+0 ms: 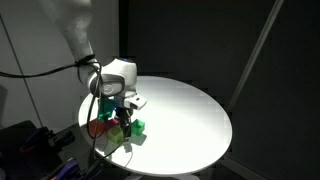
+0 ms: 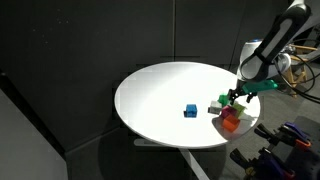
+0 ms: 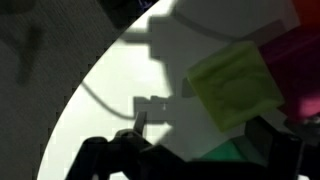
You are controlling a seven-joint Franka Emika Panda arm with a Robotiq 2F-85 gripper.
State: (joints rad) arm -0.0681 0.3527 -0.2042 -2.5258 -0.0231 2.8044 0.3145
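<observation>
My gripper [image 1: 122, 108] hangs low over a cluster of small blocks at the edge of the round white table [image 1: 190, 110]. In the wrist view its dark fingers [image 3: 205, 135] are spread wide and hold nothing. Between and just beyond them lie a yellow-green block [image 3: 235, 85], a darker green block [image 3: 225, 152] and a red-pink block [image 3: 292, 45]. In both exterior views the gripper [image 2: 238, 97] is above a red block [image 2: 231, 120] [image 1: 100, 127] and a green block [image 1: 140, 126] [image 2: 222, 101]. I cannot tell whether it touches any of them.
A blue block [image 2: 190, 110] sits alone on the table [image 2: 170, 90], apart from the cluster. The cluster is close to the table's rim. Dark curtains surround the table. Cables and equipment sit beside it [image 1: 30, 140].
</observation>
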